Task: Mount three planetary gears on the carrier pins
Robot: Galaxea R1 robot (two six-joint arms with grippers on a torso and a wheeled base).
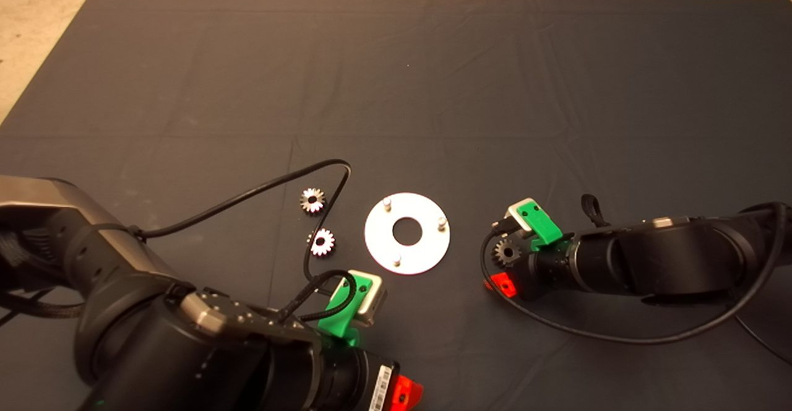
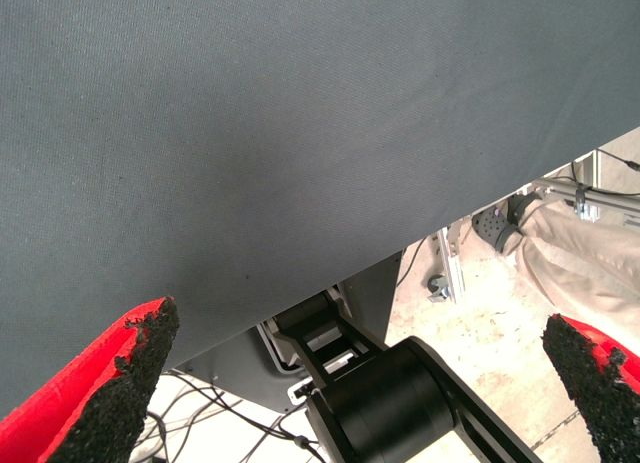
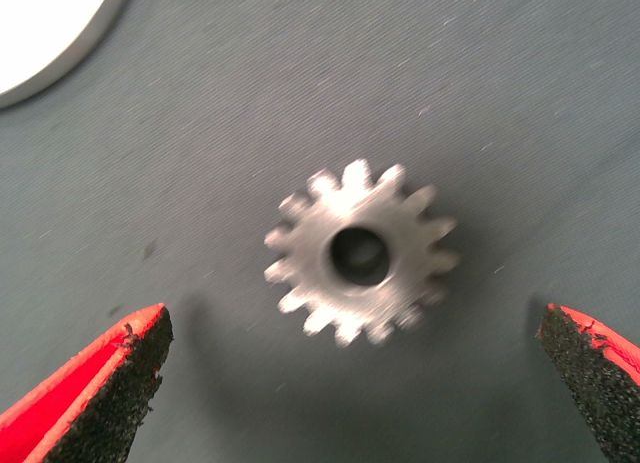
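The silver disc point(image 1: 427, 247) lies mid-mat with three carrier pins: one at the far side point(image 1: 387, 202), one at the right point(image 1: 442, 221), one at the near side point(image 1: 396, 261). All the pins are bare. Two planetary gears point(image 1: 312, 200) point(image 1: 322, 242) lie flat to the left of the disc. A third gear point(image 1: 507, 252) lies flat to the disc's right. My right gripper point(image 1: 502, 263) is over it, open. In the right wrist view the gear point(image 3: 360, 253) lies between the spread fingers point(image 3: 100, 383), untouched, with the disc's edge point(image 3: 40, 43) beyond. My left gripper point(image 1: 402, 392) waits at the near edge, open and empty point(image 2: 350, 383).
A black cable point(image 1: 247, 194) from the left arm loops over the mat close to the two left gears. The left wrist view looks past the mat's edge point(image 2: 400, 253) at the floor, a person's leg point(image 2: 570, 258) and a shoe point(image 2: 495, 223).
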